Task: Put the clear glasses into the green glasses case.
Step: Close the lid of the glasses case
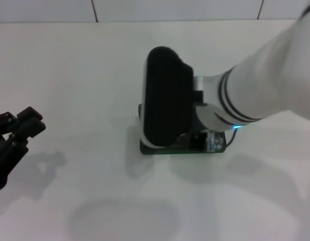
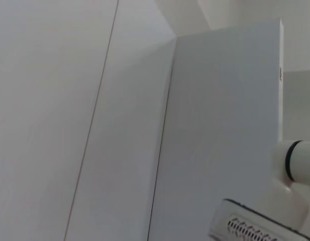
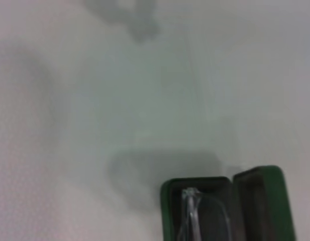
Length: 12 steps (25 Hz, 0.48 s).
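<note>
The green glasses case (image 3: 268, 198) lies open on the white table, and the clear glasses (image 3: 194, 213) rest inside its lined tray. From the head camera only the case's front edge (image 1: 177, 149) shows, because my right arm reaches in from the right and its black gripper (image 1: 167, 98) hangs directly over the case. Nothing shows between that gripper and the glasses in the wrist view. My left gripper (image 1: 16, 131) sits parked at the table's left edge, nearly closed and holding nothing.
The white tabletop (image 1: 94, 75) runs back to a tiled wall (image 1: 170, 9). The left wrist view shows only white wall panels (image 2: 94, 120) and part of the robot's body (image 2: 290, 165).
</note>
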Motion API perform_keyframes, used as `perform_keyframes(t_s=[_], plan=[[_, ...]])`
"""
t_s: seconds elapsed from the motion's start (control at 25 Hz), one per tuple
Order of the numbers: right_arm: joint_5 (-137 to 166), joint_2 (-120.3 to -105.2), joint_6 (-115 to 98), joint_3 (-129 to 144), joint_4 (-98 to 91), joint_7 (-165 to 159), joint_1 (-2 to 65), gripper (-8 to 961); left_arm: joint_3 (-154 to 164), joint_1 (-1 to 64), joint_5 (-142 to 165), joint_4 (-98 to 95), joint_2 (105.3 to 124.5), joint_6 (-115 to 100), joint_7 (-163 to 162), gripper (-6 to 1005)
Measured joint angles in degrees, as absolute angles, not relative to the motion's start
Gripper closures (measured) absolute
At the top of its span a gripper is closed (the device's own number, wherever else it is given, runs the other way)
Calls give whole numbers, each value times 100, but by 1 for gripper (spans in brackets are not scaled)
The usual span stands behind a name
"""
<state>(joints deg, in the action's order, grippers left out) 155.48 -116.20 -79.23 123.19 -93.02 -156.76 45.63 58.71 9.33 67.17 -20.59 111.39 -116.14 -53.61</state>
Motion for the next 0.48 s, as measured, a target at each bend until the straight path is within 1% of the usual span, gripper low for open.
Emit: perform_keyframes(t_s=[0.2,0.36,0.48], plan=[[15640,-11618,-8161,11710,-10175,-15324,3763,746,5814,1007,6687,-2065,11136,-11616,-5392,862],[14927,-11581,-8222,10753,-11195,-14740,2892,743,5750,1104,6684,-2057,11133,-11615,-5423,862],[14149,-11584,-8219,9885,-11584,-14262,2473,742,5620,1196,6679,-2066,11116,-11604,-5503,863]])
